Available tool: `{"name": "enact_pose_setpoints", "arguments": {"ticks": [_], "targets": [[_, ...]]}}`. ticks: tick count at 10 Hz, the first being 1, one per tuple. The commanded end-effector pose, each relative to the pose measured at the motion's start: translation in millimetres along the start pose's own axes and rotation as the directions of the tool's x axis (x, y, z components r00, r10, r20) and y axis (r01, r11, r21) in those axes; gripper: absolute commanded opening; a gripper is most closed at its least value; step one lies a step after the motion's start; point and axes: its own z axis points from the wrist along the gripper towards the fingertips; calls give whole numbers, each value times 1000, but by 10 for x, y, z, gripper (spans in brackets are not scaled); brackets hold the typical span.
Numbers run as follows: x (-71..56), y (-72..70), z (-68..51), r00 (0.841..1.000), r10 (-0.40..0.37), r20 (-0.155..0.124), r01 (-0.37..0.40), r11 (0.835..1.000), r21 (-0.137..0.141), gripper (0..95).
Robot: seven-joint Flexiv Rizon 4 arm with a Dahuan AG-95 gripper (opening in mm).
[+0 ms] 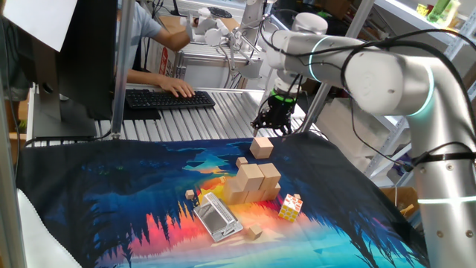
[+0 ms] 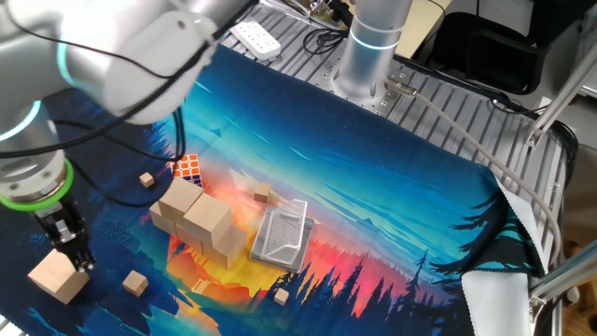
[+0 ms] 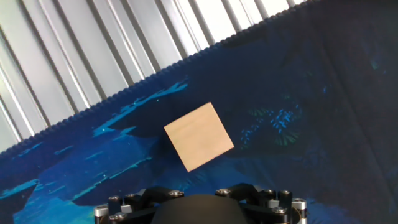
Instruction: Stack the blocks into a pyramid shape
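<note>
One gripper point(image 1: 272, 125) hangs over the far part of the mat point(image 1: 134, 193), pointing straight down with its jaws spread and nothing between them. We see a lone block point(image 1: 261, 147) lying on the mat just below and beside it, apart from the fingers; in the hand view this block point(image 3: 199, 136) sits alone near the mat's edge. Nearer, we find the other blocks point(image 1: 253, 182) stacked in a cluster mid-mat. Just beside the cluster lie a puzzle cube point(image 1: 291, 208), a metal grater point(image 1: 217, 217) and some tiny cubes point(image 1: 254, 232)
</note>
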Motion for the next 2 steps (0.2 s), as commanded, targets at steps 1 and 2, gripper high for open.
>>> {"name": "enact_pose_setpoints", "arguments": {"ticks": [1,2], "targets": [[-22,10,0,1000,5,-9,-5,1000,0,950],[-22,10,0,1000,4,-9,-4,1000,-1,950]]}}
